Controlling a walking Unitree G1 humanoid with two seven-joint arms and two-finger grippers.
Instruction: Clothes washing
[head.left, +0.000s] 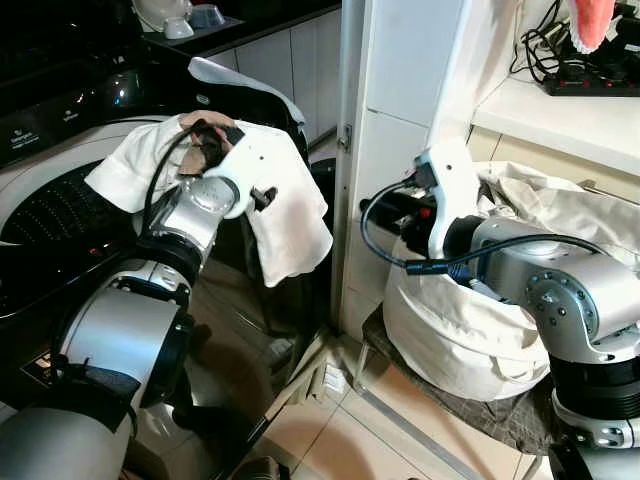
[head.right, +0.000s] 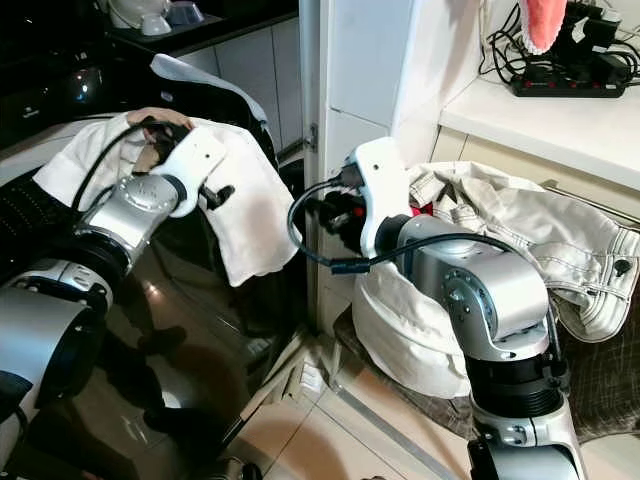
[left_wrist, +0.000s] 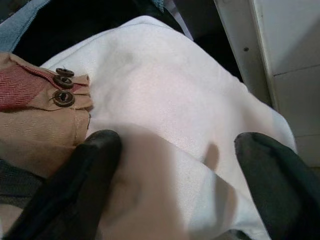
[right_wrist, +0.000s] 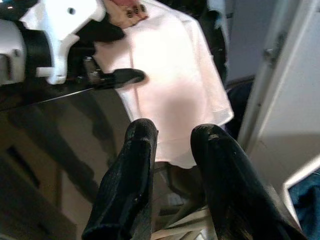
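White cloth (head.left: 285, 195) draped over the washer (head.left: 60, 200) rim, one end on the top edge, the other hanging down the dark glossy front toward the floor. A tan garment (left_wrist: 40, 112) with a red lining and three brown buttons (left_wrist: 63, 87) lies on top of the cloth's upper end.

Left gripper (left_wrist: 172, 170) sits at the top of the cloth, over the washer edge. Fingers (left_wrist: 95, 155) spread wide, pressed onto the white fabric on either side of a fold; nothing pinched between them.

Right gripper (right_wrist: 172, 150) hangs lower, out in front of the washer, pointed at the hanging part of the cloth but apart from it. Fingers a narrow gap apart, holding nothing.

Washer drum opening dark, at the robot's left. A white door frame (head.left: 350, 150) stands just right of the washer.

Right of the frame, a cream laundry bag (head.left: 450, 330) on a dark mat (head.left: 470, 410), stuffed with pale clothes (head.right: 530, 215) spilling over its rim. Right arm passes just in front of the bag.

Above the bag, a white shelf (head.left: 560, 115) carrying a black power strip (head.left: 590, 75) with cables, and a pink item (head.left: 592, 22) hanging over it.

Bowls (head.left: 180, 18) on a dark counter behind the washer.
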